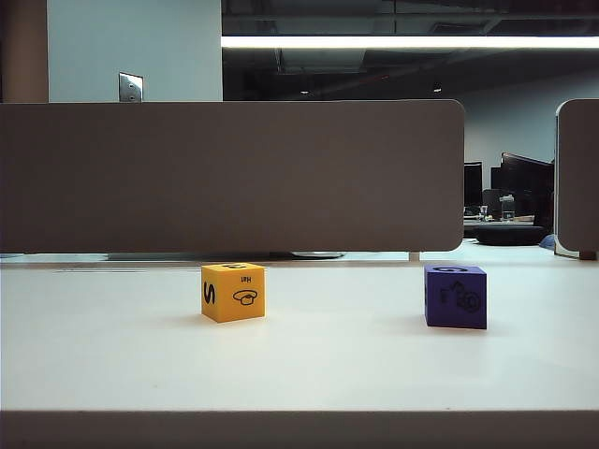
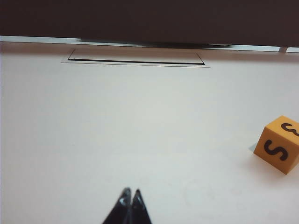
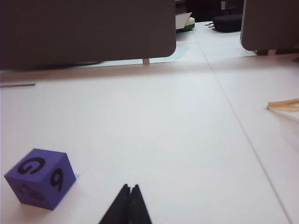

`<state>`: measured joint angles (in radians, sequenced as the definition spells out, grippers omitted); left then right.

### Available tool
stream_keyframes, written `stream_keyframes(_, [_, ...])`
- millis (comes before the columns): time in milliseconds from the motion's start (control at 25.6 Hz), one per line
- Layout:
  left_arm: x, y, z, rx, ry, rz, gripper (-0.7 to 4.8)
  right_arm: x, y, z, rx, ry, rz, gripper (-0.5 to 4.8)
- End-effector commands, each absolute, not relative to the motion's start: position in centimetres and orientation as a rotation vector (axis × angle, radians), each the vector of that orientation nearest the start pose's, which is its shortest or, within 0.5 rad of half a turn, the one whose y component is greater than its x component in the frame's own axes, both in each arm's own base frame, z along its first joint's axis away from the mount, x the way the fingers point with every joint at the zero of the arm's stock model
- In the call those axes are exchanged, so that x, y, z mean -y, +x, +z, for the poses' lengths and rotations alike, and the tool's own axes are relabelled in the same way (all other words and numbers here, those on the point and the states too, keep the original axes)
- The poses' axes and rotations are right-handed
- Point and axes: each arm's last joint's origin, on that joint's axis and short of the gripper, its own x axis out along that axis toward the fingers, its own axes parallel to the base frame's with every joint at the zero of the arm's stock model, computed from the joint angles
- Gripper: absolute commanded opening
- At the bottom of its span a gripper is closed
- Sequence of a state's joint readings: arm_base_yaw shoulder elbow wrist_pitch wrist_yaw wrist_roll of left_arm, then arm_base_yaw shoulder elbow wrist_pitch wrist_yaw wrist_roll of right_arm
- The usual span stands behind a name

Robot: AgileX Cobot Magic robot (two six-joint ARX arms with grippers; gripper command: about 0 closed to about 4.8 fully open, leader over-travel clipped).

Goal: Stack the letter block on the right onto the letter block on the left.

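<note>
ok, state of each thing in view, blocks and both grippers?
yellow S block: on table, left, upright, untouched
purple G block: on table, right, not yet stacked
left gripper: shut, empty, short of the yellow S block
right gripper: shut, empty, short of the purple G block

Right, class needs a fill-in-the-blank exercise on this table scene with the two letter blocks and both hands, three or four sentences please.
1. The yellow block shows the letter ____ on its side.
2. The block on the right of the exterior view, the purple block, shows the letter ____ in the right wrist view.
3. The left hand has its fingertips ____ and holds nothing.
4. The right hand is shut and short of the purple block, not ____ it.

Missing words: S; G; shut; touching
</note>
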<state>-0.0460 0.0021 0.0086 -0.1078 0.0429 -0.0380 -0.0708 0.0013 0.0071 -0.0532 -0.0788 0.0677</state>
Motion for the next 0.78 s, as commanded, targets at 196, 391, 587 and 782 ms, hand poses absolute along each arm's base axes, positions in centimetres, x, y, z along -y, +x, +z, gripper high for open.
stream_keyframes(196, [0.6,9.7,15.8,-0.086,-0.034,-0.088,-0.06,0.5,9.7,16.0,-0.044,0.017,0.002,-0.08])
stream_keyframes(391, [0.6,9.6,16.0,-0.079,-0.037,-0.089,-0.05,0.5,9.7,16.0,-0.043,0.017,0.002,-0.08])
stream_keyframes(587, [0.6,8.8,19.1,-0.037,-0.095,-0.1,-0.05,0.4,9.0,19.3,0.054,0.148,0.016,-0.08])
stream_keyframes(782, [0.5,7.5,23.4,0.059,-0.119,-0.107,-0.06,0.3,7.7,23.6,0.17,0.183,0.024,-0.09])
